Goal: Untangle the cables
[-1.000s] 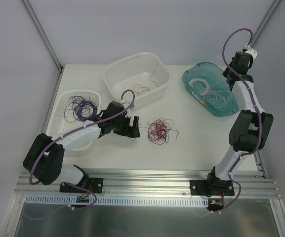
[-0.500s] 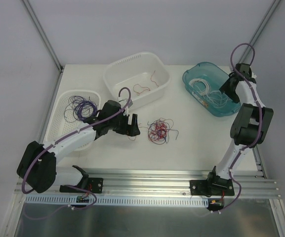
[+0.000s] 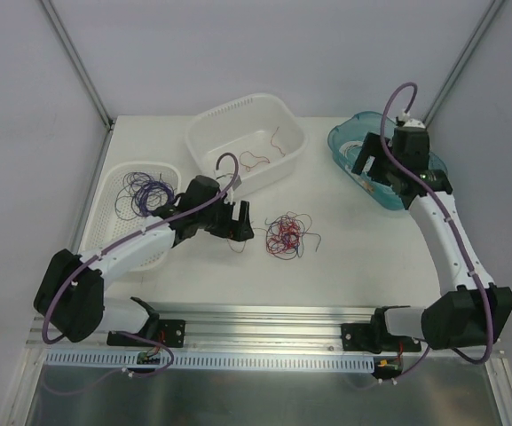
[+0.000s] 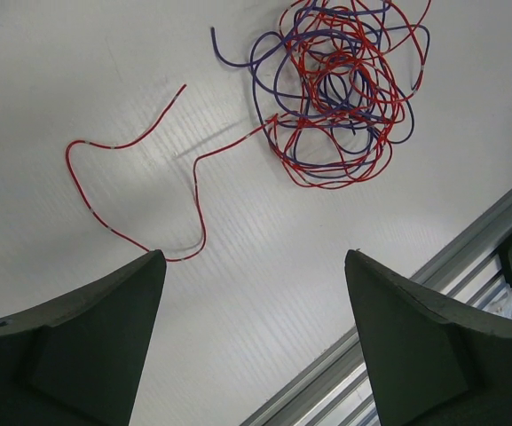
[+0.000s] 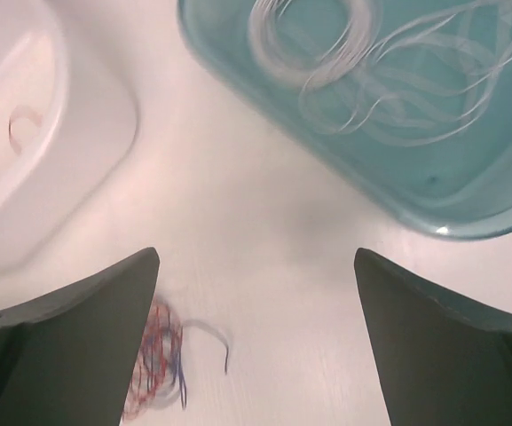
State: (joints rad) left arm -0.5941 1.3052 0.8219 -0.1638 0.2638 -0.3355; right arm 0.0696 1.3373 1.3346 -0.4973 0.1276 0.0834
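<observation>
A tangle of red and purple cables point(image 3: 287, 235) lies on the white table, mid-front. In the left wrist view the cable tangle point(image 4: 335, 89) is ahead and to the right, and one loose red cable point(image 4: 196, 177) trails from it to the left fingertip. My left gripper point(image 3: 245, 222) point(image 4: 254, 257) is open just left of the tangle and holds nothing. My right gripper point(image 3: 371, 169) point(image 5: 256, 253) is open and empty, above the near-left rim of the teal bin point(image 3: 349, 133) point(image 5: 344, 177). White cables point(image 5: 326, 44) lie coiled inside that bin. The right wrist view shows the tangle point(image 5: 153, 368) blurred, low left.
A deep white basket point(image 3: 211, 124) at the back holds a few red cables point(image 3: 260, 160). A flat white basket point(image 3: 114, 191) on the left holds purple cables point(image 3: 149, 191). An aluminium rail point(image 3: 264, 319) point(image 4: 468, 240) runs along the table's near edge.
My right arm has swung left and toward the front from over the teal bin, and its gripper has gone from shut to open. My left gripper rose slightly.
</observation>
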